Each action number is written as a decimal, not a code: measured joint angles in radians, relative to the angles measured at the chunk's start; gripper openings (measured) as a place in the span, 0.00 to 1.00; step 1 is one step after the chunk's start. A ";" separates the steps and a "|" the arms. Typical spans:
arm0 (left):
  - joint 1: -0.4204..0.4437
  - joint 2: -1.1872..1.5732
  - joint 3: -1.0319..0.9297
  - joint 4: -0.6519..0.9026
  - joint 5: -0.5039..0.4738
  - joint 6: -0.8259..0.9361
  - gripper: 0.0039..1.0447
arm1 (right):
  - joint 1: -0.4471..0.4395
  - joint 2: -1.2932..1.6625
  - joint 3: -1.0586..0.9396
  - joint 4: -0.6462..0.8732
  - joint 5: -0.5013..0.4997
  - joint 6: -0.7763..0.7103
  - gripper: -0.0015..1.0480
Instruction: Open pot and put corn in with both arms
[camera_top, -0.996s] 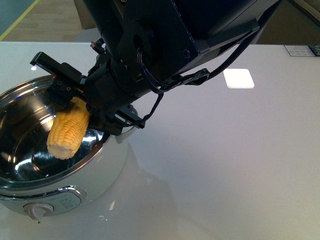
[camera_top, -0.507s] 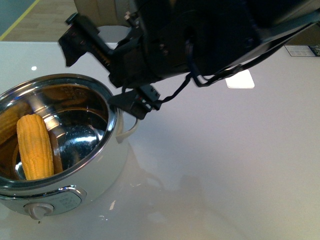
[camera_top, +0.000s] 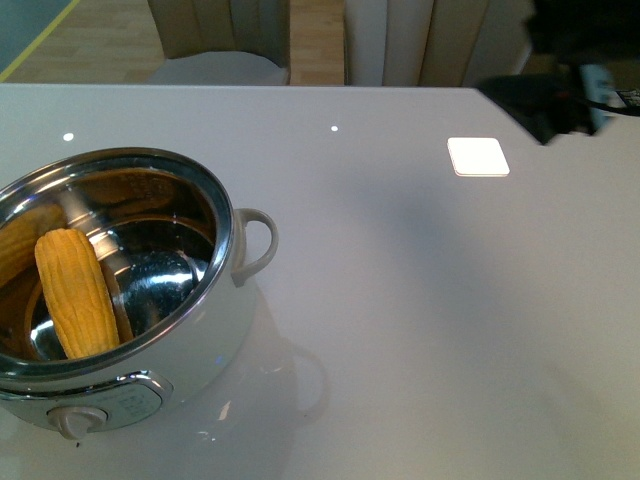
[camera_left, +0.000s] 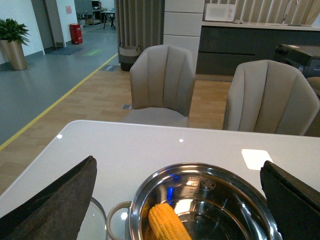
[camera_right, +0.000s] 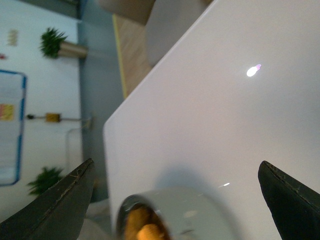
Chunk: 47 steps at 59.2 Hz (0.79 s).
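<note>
The pot (camera_top: 236, 262) stands open at the table's front left, steel bowl and beige knob (camera_top: 78, 420) showing. The corn (camera_top: 78, 292) lies inside it, leaning against the bowl's left wall. My right arm (camera_top: 556, 97) is a dark blur at the far right, well away from the pot. In the right wrist view my right gripper (camera_right: 177, 167) is open and empty, with the blurred pot (camera_right: 175, 212) and corn (camera_right: 142, 227) below it. In the left wrist view my left gripper (camera_left: 178, 165) is open and empty back from the pot, with the corn (camera_left: 167, 222) inside.
A white square patch (camera_top: 478, 156) lies on the table at the far right. A curved glass edge (camera_left: 97, 217), perhaps the lid, lies beside the pot's loop handle (camera_left: 116, 220). Two beige chairs (camera_left: 162, 82) (camera_left: 270, 95) stand beyond the table's far edge.
My right gripper let go of the corn over the pot and pulled up and away to the right. The corn dropped into the bowl and lies there.
</note>
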 joint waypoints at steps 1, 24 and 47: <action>0.000 0.000 0.000 0.000 0.000 0.000 0.94 | -0.020 -0.029 -0.026 -0.009 0.005 -0.022 0.91; 0.000 0.000 0.000 0.000 0.000 0.000 0.94 | -0.192 -0.475 -0.325 -0.032 0.083 -0.485 0.86; 0.000 0.000 0.000 0.000 0.000 0.000 0.94 | -0.201 -0.642 -0.642 0.420 0.126 -0.867 0.21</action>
